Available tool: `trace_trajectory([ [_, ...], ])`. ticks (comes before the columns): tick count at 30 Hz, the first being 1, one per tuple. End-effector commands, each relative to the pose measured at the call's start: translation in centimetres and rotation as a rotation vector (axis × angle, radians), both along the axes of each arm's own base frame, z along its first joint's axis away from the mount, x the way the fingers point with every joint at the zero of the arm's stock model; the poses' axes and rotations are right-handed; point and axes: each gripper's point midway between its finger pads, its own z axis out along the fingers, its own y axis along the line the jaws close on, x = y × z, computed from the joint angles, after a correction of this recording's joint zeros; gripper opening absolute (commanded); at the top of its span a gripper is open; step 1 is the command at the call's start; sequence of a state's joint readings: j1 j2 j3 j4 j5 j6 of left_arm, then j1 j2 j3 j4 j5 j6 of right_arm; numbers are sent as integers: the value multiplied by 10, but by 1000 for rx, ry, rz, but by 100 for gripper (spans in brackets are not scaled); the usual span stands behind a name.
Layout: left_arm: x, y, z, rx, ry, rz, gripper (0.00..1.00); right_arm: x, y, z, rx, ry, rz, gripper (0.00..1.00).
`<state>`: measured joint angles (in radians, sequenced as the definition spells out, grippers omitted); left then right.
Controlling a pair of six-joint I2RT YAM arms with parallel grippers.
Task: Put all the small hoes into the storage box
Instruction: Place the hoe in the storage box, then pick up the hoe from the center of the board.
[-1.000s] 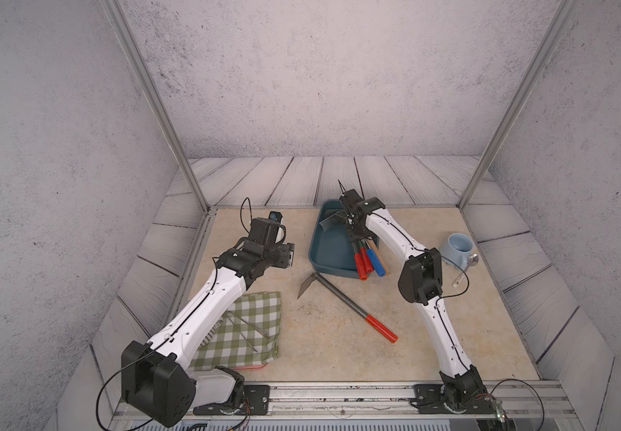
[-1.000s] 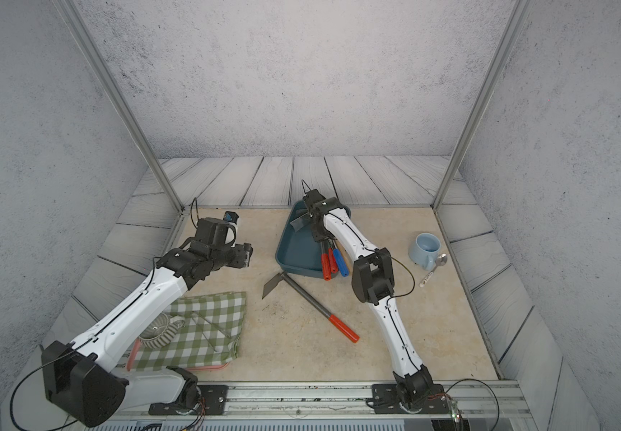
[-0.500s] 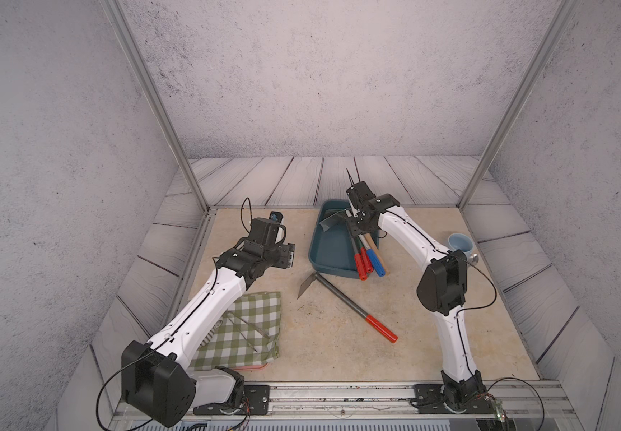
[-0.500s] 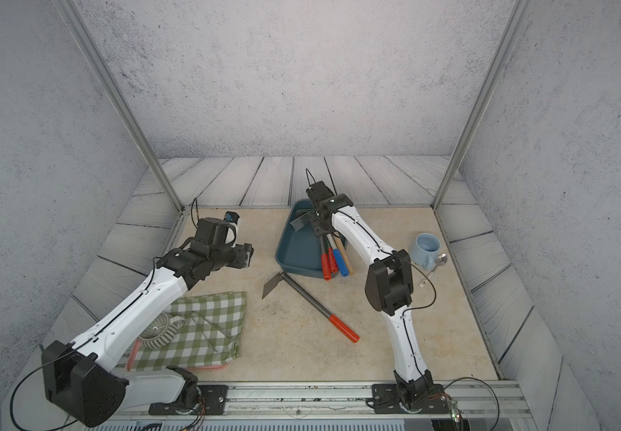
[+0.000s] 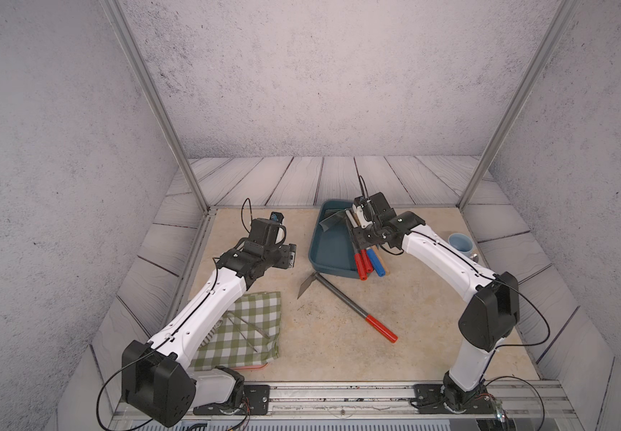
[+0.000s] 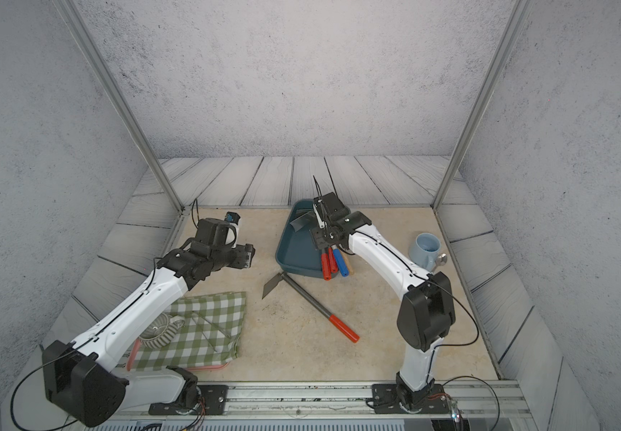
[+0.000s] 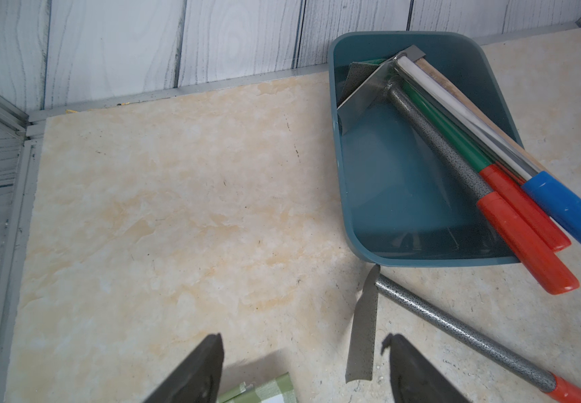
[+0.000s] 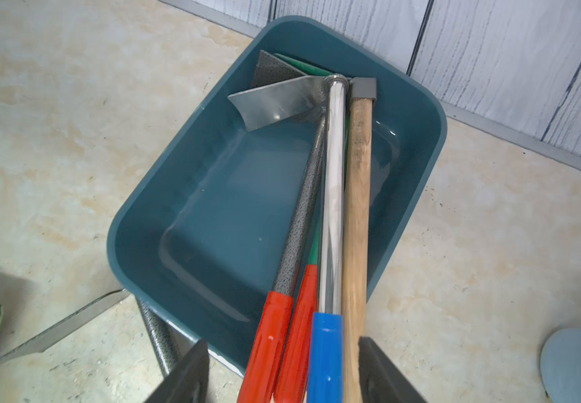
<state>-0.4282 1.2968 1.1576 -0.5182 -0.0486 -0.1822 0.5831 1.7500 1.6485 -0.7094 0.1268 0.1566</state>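
My right arm reaches in from 5 o'clock, elbow high, wrist pitched down over the storage box (image 5: pixel 333 248), which sits at 12 o'clock against the back rail. The right gripper (image 8: pixel 282 342) hangs over the box's near end with its jaws apart, clamped on nothing; the handles show between them below.

Four hoes (image 8: pixel 332 192) lie in the box with their heads in the far corner. Two red grips, a blue grip and a wooden handle overhang the near rim toward 5 o'clock. A fifth, the speckled-shaft hoe (image 5: pixel 342 297), lies on the table at centre, its blade just beside that rim and its red grip pointing to 5 o'clock.

My left arm stretches from 7 o'clock toward 10. The left gripper (image 7: pixel 303 338) is parted and empty, with bare marble open between it and the box wall.

A top view shows a ribbed cup (image 6: pixel 160 332) on the checked cloth (image 6: pixel 208 328) at 8 o'clock; elsewhere the arm hides it. The light blue mug (image 5: pixel 460 242) stands at 2 o'clock.
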Motion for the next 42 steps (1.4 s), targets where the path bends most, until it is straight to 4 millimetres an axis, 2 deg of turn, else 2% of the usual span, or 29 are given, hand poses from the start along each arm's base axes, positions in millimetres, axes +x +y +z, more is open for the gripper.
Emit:
trace_trajectory([
  [1, 1, -1, -6, -8, 16, -1, 77, -15, 6, 14, 83, -24, 26, 68],
  [8, 0, -7, -15, -24, 59, 1, 77, -47, -1, 4, 137, 17, 13, 66],
  [11, -2, -9, -19, -11, 73, -4, 77, -66, -2, -9, 133, 87, 36, 65],
  [16, -2, -14, -19, -17, 74, -18, 77, -92, -4, -28, 88, 93, 96, 64],
  [24, -2, -16, -21, -18, 80, -27, 77, -126, -3, -57, 76, 174, 161, 63],
  [33, -2, -15, -20, -14, 75, -29, 77, -150, -1, -82, 62, 249, 244, 62],
  [42, -2, -15, -22, -13, 81, -31, 77, -156, 6, -102, 45, 304, 262, 61],
])
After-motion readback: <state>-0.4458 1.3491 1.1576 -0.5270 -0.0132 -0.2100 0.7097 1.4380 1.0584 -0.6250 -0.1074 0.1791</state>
